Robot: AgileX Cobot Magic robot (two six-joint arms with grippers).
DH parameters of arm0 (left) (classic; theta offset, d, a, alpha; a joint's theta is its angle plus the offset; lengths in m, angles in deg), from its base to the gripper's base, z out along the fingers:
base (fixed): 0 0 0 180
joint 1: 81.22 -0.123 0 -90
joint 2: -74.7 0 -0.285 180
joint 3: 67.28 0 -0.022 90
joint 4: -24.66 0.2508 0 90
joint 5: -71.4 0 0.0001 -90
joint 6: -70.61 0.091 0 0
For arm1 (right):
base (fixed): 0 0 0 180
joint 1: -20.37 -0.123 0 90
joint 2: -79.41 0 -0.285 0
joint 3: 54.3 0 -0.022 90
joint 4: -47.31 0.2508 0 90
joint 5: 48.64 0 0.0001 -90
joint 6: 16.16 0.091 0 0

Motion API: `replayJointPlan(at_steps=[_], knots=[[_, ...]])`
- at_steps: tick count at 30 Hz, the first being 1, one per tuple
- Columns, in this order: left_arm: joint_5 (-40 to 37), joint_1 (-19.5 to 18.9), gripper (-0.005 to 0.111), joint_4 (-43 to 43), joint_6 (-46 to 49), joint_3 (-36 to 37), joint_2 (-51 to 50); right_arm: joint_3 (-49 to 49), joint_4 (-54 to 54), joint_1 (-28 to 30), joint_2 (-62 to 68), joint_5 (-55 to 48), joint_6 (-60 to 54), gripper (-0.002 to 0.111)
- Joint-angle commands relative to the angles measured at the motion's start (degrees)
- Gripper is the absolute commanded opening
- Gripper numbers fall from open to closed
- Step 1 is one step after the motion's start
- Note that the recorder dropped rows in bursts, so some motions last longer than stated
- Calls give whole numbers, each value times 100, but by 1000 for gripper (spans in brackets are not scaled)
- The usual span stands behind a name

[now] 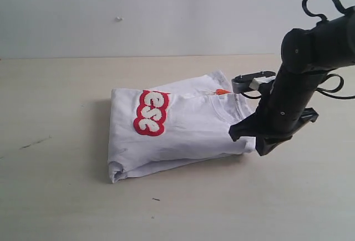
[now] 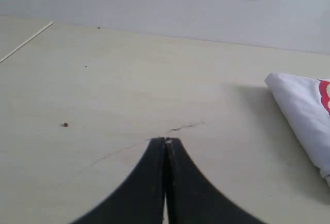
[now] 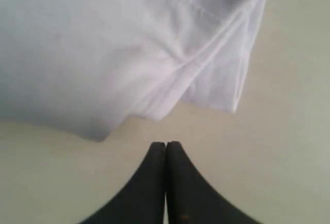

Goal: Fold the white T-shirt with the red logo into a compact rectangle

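The white T-shirt [image 1: 183, 124] lies on the pale table [image 1: 61, 196] at the centre of the exterior view, folded into a roughly rectangular bundle of several layers. Its lower-left corner is rolled and bulges slightly, and the stacked layer edges show along the lower side. The red logo [image 1: 151, 113] faces up on the left half of the top layer; only part of the lettering is visible, turned sideways to the frame. A small orange neck tag [image 1: 222, 92] shows at the collar, near the upper right of the bundle. The right arm [image 1: 294, 86] descends from the upper right of the exterior view, and its lower end overlaps the right edge of the shirt. In the right wrist view the right gripper [image 3: 166, 144] is clenched – both jaws pressed flat together with nothing between them. Its tips sit over bare table, just short of the loose layered edge of the shirt, not touching it. The left gripper [image 2: 166, 140], seen only in the left wrist view, is likewise clenched and empty, over bare table beside a thin dark scratch [image 2: 183, 127]. One corner of the shirt shows in that view, well apart from the tips.
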Motion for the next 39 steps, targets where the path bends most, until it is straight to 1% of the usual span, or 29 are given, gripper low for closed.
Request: replayJointPlan(at_steps=[1,3,6,8,10,14,19,22,23,26,29,33,39], knots=[[41,-17,0,-24,-14,-2,32,206,-36,-139,-442,634,-69,0],[41,-17,0,-24,-14,-2,32,206,-115,-139,-525,1279,38,0],[41,-17,0,-24,-14,-2,32,206,-701,-128,-391,2238,905,0],[41,-17,0,-24,-14,-2,32,206,-1094,-128,-114,2538,1535,0],[41,-17,0,-24,-14,-2,32,206,-1346,-128,143,2669,1796,0],[41,-17,0,-24,-14,-2,32,206,-1430,-128,596,2546,1928,0],[41,-17,0,-24,-14,-2,32,209,-1454,-142,846,1806,1872,0],[41,-17,0,-24,-14,-2,32,304,-1402,-341,732,1250,1572,0],[41,-17,0,-24,-14,-2,32,402,-1402,-418,629,1206,1572,0],[41,-17,0,-24,-14,-2,32,807,-1402,-565,260,1566,1585,0],[41,-17,0,-24,-14,-2,32,1083,-1388,-564,-24,1833,1781,0],[41,-17,0,-24,-14,-2,32,1128,-1427,-564,-201,1886,1794,0],[41,-17,0,-24,-14,-2,32,1116,-1580,-564,-756,2463,1780,0]])
